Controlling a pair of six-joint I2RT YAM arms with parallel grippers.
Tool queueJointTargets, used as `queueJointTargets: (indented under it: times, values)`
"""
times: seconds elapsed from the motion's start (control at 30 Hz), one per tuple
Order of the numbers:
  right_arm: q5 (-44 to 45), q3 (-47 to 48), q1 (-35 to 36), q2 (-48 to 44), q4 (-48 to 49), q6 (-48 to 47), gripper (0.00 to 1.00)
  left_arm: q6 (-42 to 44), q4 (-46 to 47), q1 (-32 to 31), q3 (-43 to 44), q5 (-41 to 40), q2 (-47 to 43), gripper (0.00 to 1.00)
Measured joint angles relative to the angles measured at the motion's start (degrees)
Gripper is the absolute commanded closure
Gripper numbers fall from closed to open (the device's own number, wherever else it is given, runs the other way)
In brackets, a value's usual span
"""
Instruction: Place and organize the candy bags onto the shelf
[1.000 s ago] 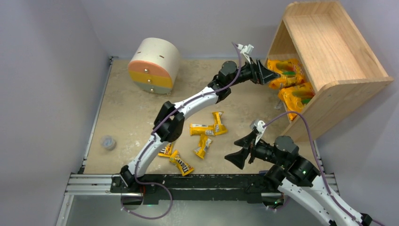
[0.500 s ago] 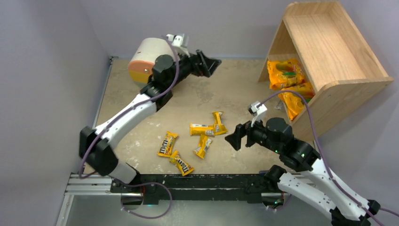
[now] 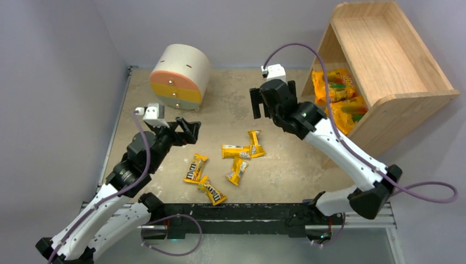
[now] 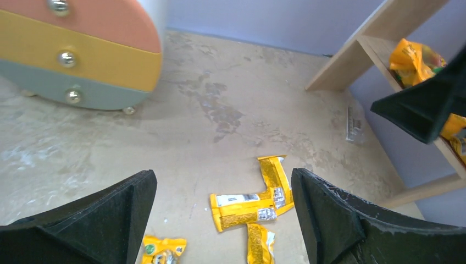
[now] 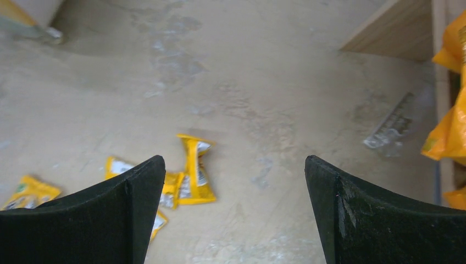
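Two orange bags (image 3: 332,83) are sitting on the lower tier of the wooden shelf (image 3: 384,49), which is standing at the far right corner of the tabletop (image 3: 231,110). Five small yellow packets (image 3: 235,150) are lying scattered around the tabletop's middle, toward the near edge. The left end effector (image 3: 188,131) is hovering over the left side, spread wide and holding nothing. The right end effector (image 3: 264,103) is hanging near the far edge beside the shelf, likewise wide and empty. A round cabinet (image 3: 181,77) is resting by the far left corner.
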Motion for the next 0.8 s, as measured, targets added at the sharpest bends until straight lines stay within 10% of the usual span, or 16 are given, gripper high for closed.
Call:
queueJointTargets:
  times: [0.8]
  values:
    - [3.0,10.9,-23.5,22.1,0.5,-19.6,0.01,-3.5,-13.2,0.0,-0.3,-8.5,-7.1,0.00]
